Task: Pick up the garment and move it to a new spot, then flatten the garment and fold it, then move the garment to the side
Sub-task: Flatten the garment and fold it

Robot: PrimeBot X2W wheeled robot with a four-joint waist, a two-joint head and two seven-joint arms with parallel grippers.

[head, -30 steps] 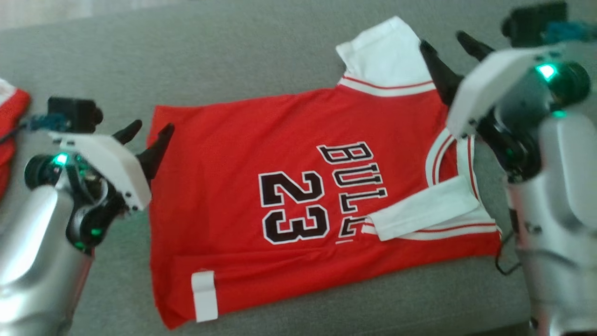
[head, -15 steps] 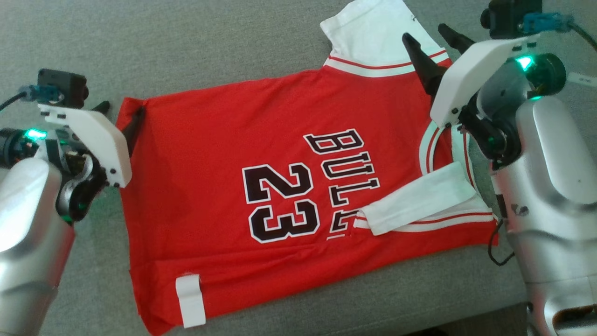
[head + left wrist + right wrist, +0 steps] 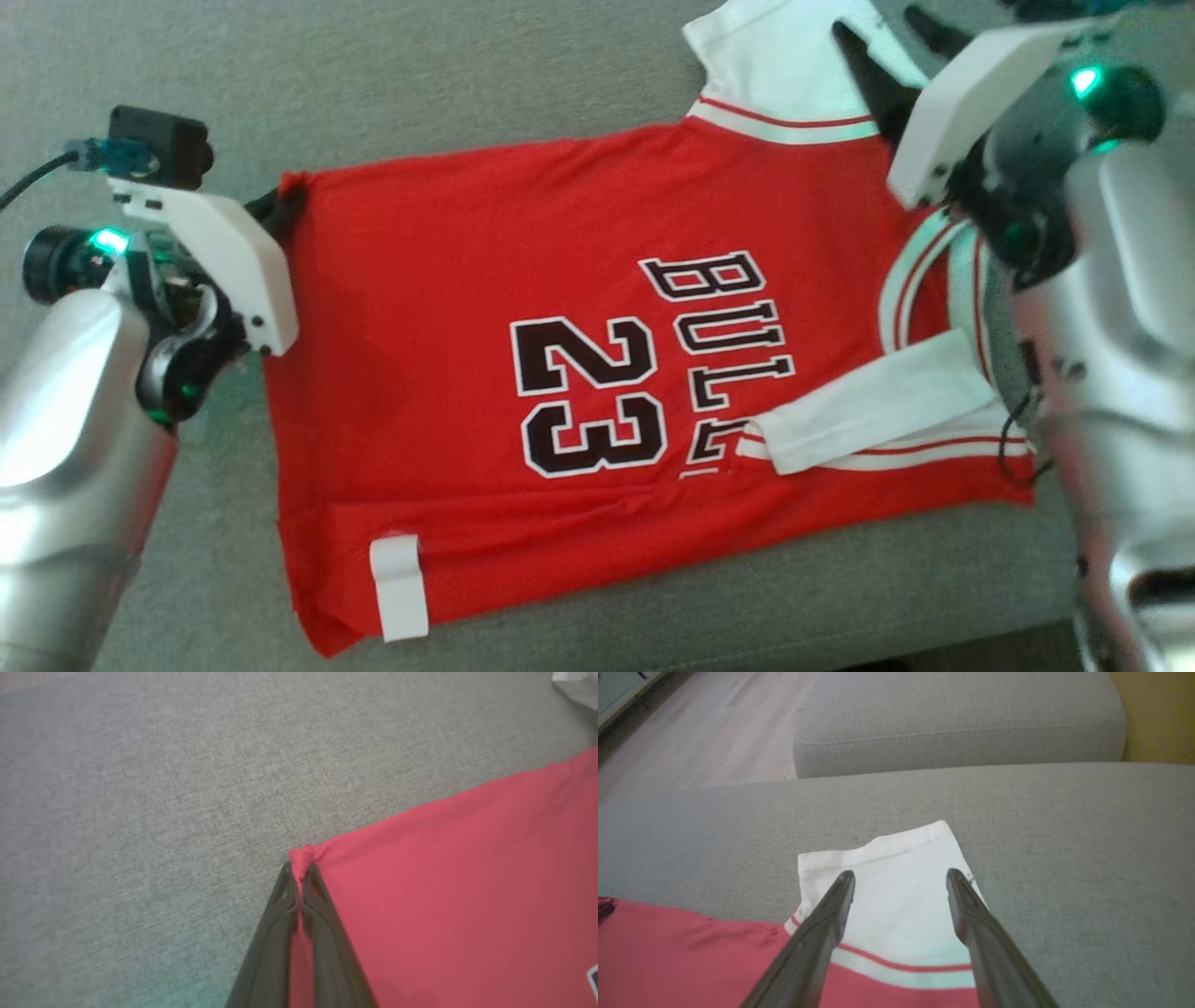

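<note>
The garment (image 3: 523,261) is a red jersey with white sleeves and black "BULLS 23" print, spread flat on a grey couch cushion (image 3: 448,84). My left gripper (image 3: 280,201) is shut on the jersey's far hem corner (image 3: 301,856), a pinch of red cloth bunched between its fingertips. My right gripper (image 3: 892,37) hovers open over the far white sleeve (image 3: 896,877), one finger on each side of its middle. The near sleeve (image 3: 878,401) lies folded across the chest.
A second grey cushion (image 3: 962,714) lies beyond the sleeve, with wooden floor (image 3: 705,732) at its left. A white tag (image 3: 399,597) sits on the jersey's near hem. The couch's front edge runs just below the jersey.
My left gripper went from open beside the hem corner to shut on it. The right gripper stayed open over the far sleeve. The head camera shifted.
</note>
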